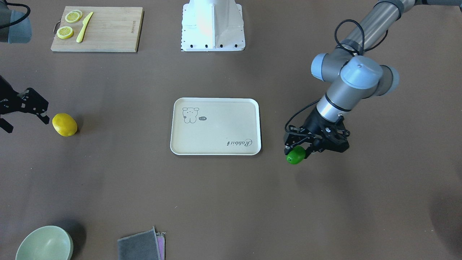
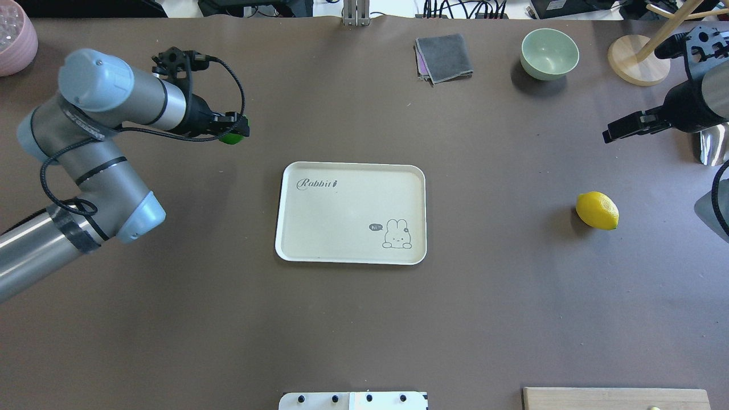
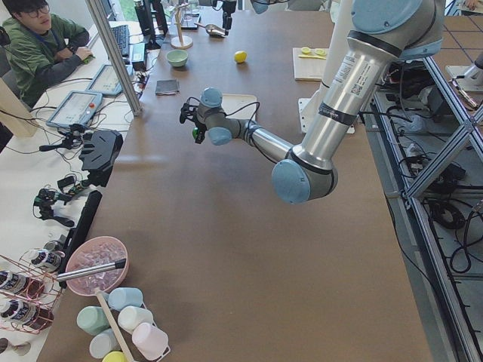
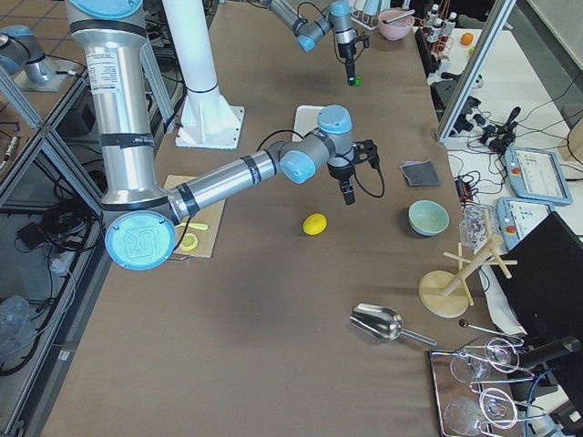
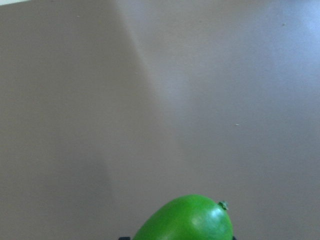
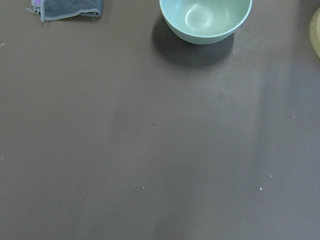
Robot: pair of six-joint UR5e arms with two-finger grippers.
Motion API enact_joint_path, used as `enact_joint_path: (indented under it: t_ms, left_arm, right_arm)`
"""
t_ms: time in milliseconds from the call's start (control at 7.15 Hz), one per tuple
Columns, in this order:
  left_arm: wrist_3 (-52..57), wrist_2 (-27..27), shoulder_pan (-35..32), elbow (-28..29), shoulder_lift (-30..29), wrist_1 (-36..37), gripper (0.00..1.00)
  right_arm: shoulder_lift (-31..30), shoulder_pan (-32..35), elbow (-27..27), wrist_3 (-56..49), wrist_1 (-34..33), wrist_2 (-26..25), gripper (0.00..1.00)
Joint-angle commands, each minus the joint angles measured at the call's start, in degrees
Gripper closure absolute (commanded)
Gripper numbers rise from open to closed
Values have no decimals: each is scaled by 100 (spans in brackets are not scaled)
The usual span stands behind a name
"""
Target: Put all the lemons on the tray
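Observation:
The cream tray (image 1: 216,124) lies bare at the table's middle, also in the overhead view (image 2: 342,210). My left gripper (image 1: 299,150) is shut on the green lemon (image 1: 296,156) and holds it beside the tray's short end, apart from it. In the overhead view the gripper (image 2: 232,132) and the green lemon (image 2: 232,138) show too, and the fruit fills the bottom of the left wrist view (image 5: 185,220). The yellow lemon (image 1: 64,124) lies on the table off the tray's other end (image 2: 597,210). My right gripper (image 1: 27,122) is open and empty, near the yellow lemon without touching it.
A wooden cutting board (image 1: 108,30) with lemon slices and a yellow knife sits near the robot's base. A green bowl (image 2: 549,54) and a folded grey cloth (image 2: 444,57) lie at the far edge. A wooden stand (image 2: 638,60) is beyond the right gripper.

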Motion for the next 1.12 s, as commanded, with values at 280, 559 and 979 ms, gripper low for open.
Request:
enact_joint_path:
  t_ms: [280,559,979]
  left_arm:
    - [-1299,1207,1034,-62,-650,56,100]
    - [-1511,1619,1358,-27,-756,65,63]
    - [-1056,2512,1797,-61,-669,65,3]
  right_arm:
    - [-8,0,-13,3,0,0,0]
    - [-8,0,-21,-5,0,0,0]
    - [10,0,-30,-5,0,0,0]
